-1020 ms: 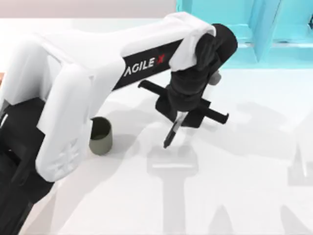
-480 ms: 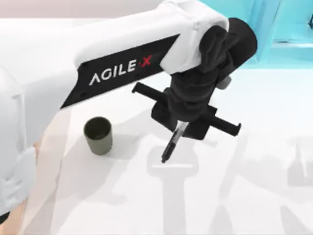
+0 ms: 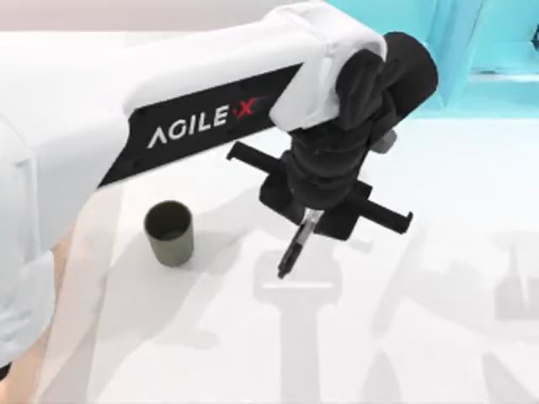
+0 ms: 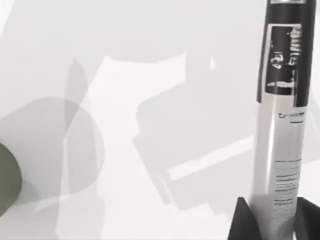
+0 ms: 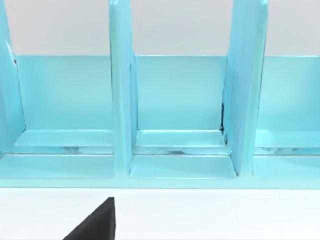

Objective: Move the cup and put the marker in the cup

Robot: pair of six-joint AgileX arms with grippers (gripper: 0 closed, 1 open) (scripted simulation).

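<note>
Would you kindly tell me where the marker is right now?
In the top view the marker hangs near the table's middle, gripped by the left end effector, to the right of the cup and apart from it.

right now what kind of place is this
Probably a rendered desk or office tabletop: a plain white table, a turquoise divided file rack at its back, a marker and a cup.

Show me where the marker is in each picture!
Top view: the marker hangs from the left claw, middle of the table, right of the cup.
Left wrist view: the marker stands close, cup at the edge.
Right wrist view: a blue rack.
Shared landmark: the cup.
</note>
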